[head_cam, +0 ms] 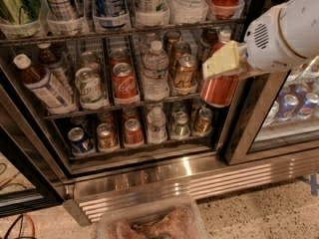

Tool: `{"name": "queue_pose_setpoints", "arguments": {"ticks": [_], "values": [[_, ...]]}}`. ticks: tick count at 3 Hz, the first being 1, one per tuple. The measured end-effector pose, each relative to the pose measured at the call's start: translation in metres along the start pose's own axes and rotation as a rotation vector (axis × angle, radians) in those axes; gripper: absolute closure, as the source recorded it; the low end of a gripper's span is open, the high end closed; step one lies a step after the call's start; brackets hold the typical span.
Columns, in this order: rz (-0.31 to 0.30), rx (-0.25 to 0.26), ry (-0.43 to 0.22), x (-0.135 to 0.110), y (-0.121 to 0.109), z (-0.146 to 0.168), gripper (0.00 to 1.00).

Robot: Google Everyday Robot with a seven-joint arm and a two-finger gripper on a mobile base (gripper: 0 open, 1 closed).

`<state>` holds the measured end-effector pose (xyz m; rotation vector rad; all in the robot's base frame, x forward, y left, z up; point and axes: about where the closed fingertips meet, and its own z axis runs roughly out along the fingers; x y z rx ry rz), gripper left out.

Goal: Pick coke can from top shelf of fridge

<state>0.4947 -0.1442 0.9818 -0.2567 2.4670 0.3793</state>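
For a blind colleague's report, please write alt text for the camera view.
The robot's gripper holds a red coke can in front of the fridge, below the right end of the top shelf. The racks hold cans and water bottles; a plastic tub sits on the floor.

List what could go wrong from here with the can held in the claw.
1. The claw seems to grip the coke can only near its top, and the can hangs tilted. It could slip and drop toward the steel base.
2. The can sits close to the black door frame. A sideways swing might knock it loose.
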Motion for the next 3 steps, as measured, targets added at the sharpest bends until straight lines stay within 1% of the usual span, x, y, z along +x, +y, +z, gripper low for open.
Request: {"name": "queue_pose_setpoints", "arguments": {"ticks": [1,2,3], "values": [[0.020,-0.079,0.103,0.045,0.024,0.009,1.00],[0.065,-0.167,0.201,0.090,0.047,0.017,1.00],[0.074,-0.181,0.208,0.093,0.050,0.018,1.00]]}}
